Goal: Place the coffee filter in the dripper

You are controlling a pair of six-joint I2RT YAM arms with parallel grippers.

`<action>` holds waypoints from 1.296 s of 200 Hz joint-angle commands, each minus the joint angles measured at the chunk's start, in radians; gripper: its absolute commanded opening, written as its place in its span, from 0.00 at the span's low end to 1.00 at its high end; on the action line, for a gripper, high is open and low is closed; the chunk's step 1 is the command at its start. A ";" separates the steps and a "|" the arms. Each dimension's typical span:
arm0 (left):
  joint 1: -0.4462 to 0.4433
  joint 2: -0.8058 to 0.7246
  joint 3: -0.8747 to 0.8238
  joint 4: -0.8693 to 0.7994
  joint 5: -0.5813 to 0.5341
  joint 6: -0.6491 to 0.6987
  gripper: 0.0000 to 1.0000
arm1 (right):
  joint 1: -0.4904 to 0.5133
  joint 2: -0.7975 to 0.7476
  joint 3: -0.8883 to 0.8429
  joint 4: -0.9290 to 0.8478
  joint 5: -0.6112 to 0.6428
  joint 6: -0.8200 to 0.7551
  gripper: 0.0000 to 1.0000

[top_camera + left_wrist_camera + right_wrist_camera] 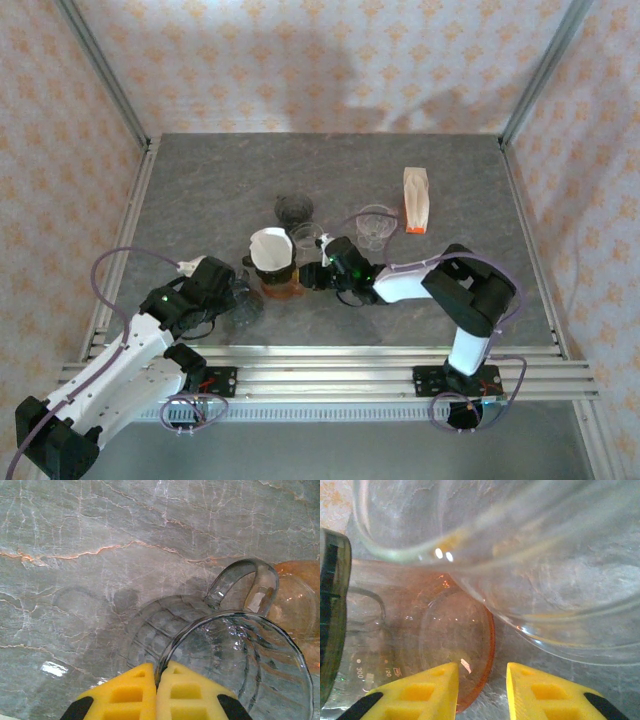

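White filter (268, 248) beside right end effector (319, 275)

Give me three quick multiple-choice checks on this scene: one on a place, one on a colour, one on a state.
1. Where does the packet lie on the table?
A) far right part
B) near left corner
C) dead centre

2. What colour is the jug next to the right hand?
A) blue
B) orange
C) black

3. How is the left hand?
A) wide open
B) shut on the packet
C) shut on the rim of a clear cup

Answers:
1. A: the top view shows the packet alone toward the far right.
2. B: the glass looks orange in the top view.
3. C: the yellow fingers meet on the cup's rim in the left wrist view.
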State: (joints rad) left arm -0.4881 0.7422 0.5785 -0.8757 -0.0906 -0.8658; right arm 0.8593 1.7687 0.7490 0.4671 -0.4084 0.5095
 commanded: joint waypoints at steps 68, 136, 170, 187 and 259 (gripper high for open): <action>0.010 -0.013 -0.037 0.035 -0.014 -0.019 0.00 | 0.056 -0.227 -0.132 -0.043 0.199 0.031 0.40; 0.010 -0.013 -0.037 0.041 -0.010 -0.004 0.00 | 0.209 -0.449 -0.220 -0.189 0.274 0.048 0.42; 0.010 -0.012 -0.040 0.051 -0.008 -0.003 0.00 | 0.296 -0.426 -0.224 -0.161 0.285 0.059 0.37; 0.010 -0.012 -0.042 0.052 -0.005 -0.003 0.00 | 0.319 -0.380 -0.218 -0.101 0.297 0.070 0.36; 0.010 -0.015 -0.034 0.037 -0.018 -0.002 0.00 | 0.320 -0.147 -0.108 0.102 0.287 0.100 0.32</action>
State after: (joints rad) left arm -0.4881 0.7326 0.5541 -0.8356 -0.0906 -0.8661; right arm 1.1774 1.5620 0.5888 0.4610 -0.1341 0.5915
